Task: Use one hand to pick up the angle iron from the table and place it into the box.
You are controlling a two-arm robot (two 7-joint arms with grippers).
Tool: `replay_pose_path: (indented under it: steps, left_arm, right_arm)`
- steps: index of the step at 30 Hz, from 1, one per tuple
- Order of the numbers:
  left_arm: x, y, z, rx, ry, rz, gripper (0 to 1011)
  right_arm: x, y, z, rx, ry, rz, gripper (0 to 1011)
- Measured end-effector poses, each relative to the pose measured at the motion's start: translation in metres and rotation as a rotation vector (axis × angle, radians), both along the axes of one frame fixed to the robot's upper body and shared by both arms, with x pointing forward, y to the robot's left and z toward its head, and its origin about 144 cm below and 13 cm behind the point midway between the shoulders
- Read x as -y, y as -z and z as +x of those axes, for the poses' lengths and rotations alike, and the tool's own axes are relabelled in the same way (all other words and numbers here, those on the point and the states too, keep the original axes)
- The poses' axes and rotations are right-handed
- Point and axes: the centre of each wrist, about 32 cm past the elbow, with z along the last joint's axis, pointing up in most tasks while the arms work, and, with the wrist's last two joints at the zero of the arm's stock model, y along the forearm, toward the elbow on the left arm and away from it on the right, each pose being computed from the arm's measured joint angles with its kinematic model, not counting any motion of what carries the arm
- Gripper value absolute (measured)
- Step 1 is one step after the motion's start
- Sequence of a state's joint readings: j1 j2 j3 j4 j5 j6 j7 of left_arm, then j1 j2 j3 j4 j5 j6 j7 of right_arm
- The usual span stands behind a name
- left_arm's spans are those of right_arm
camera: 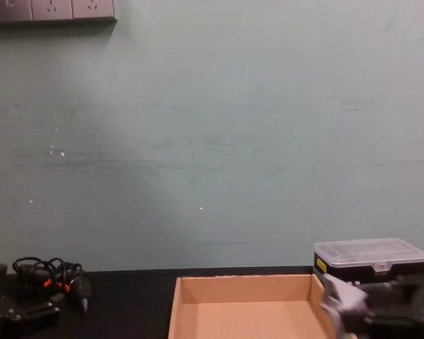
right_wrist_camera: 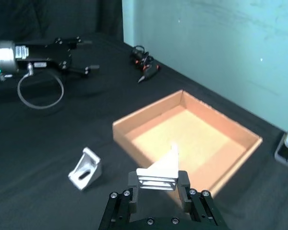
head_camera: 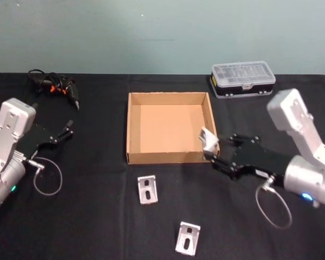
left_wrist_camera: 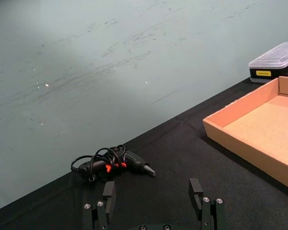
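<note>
At the front right corner of the box (head_camera: 168, 157), your right gripper (head_camera: 216, 149) is clamped on an angle iron (head_camera: 208, 140), reaching in from the right with its fingers pointing towards the box. In the right wrist view you can see the fingers (right_wrist_camera: 183, 186) pressed against the iron's slotted face from both sides, with its other leg sticking out ahead of them over the tan floor. The iron is raised off the table (head_camera: 97, 227) and sits over the box's right wall, just behind the front corner (you cannot tell whether it touches the cardboard). From the chest view it is level with the rim at the box's right end. Inside, the box has nothing lying on its floor. On the table in front of the box lie two spare irons (head_camera: 147, 189), one near the front wall and the other (head_camera: 188, 238) closer to you and a little to the right, well apart from each other. Behind the box to the right stands a black case (head_camera: 242, 79) with a clear lid. Over on the far left your left gripper (head_camera: 65, 131) is parked above the table, its fingers spread wide with nothing between them, and beyond it a corded tool (head_camera: 57, 86) lies by the back edge.
</note>
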State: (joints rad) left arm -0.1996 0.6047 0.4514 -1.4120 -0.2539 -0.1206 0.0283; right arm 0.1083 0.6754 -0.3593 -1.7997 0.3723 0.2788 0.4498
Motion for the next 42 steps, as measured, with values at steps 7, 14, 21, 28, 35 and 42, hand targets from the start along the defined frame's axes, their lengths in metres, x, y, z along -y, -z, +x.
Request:
replay_pose_path:
  steps: [7, 14, 21, 28, 35, 42]
  left_arm:
    - [0.000, 0.000, 0.000, 0.000, 0.000, 0.000, 1000]
    - [0.000, 0.000, 0.000, 0.000, 0.000, 0.000, 1000]
    - [0.000, 0.000, 0.000, 0.000, 0.000, 0.000, 1000]
    - [0.000, 0.000, 0.000, 0.000, 0.000, 0.000, 1000]
    - [0.000, 0.000, 0.000, 0.000, 0.000, 0.000, 1000]
    - [0.000, 0.000, 0.000, 0.000, 0.000, 0.000, 1000]
  right_arm:
    - [-0.022, -0.002, 0.035, 0.023, 0.014, -0.018, 499]
    - [-0.030, -0.001, 0.061, 0.009, 0.044, -0.050, 499]
    - [-0.034, 0.002, 0.084, -0.012, 0.066, -0.086, 499]
    - [-0.039, 0.011, 0.104, -0.047, 0.080, -0.116, 499]
    - [-0.044, 0.018, 0.115, -0.068, 0.087, -0.136, 499]
    - [-0.047, 0.023, 0.121, -0.081, 0.090, -0.149, 499]
